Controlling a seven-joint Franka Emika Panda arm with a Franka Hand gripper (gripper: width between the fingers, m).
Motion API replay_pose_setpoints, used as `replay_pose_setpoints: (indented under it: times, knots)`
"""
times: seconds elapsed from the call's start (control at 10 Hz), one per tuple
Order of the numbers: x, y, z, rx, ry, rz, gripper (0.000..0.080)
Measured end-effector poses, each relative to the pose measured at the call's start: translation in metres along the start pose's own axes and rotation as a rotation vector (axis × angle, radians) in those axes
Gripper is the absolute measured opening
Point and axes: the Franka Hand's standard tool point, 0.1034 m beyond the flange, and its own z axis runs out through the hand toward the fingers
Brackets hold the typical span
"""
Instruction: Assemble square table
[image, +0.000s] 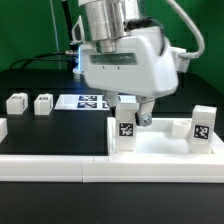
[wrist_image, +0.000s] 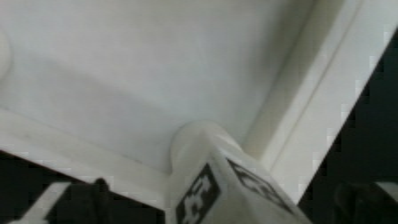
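The gripper (image: 132, 114) hung low over the square tabletop (image: 165, 146) on the table, right at an upright leg (image: 126, 127) (another leg (image: 201, 124) stood further along); its jaws were open, but whether they were still opening, I couldn't tell.

Counter (image: 60, 135): black, flat surface. Lying directly on it:
- outer leg block (image: 15, 103) and inner leg block (image: 43, 103), small, white, side by side at the exterior view's left
- marker board (image: 90, 101), just beside them
- white square tabletop (image: 165, 148), at the exterior view's right
- long white border rail (image: 50, 166), along the near edge, just beside the tabletop
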Motion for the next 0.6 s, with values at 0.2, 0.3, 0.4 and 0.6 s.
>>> replay_pose_setpoints:
  times: [0.2, 0.3, 0.4, 0.6]
  knots:
    - [0.0007, 0.0007, 0.0003, -0.002, 0.001, -0.158, 0.0647]
    - [0.001, 0.001, 0.0003, -0.003, 0.001, -0.227, 0.0649]
    - [0.0011, 0.0008, 0.0002, -0.003, 0.001, -0.267, 0.0649]
    - [0.0031, -0.0068, 0.0004, -0.041, 0.015, -0.602, 0.0649]
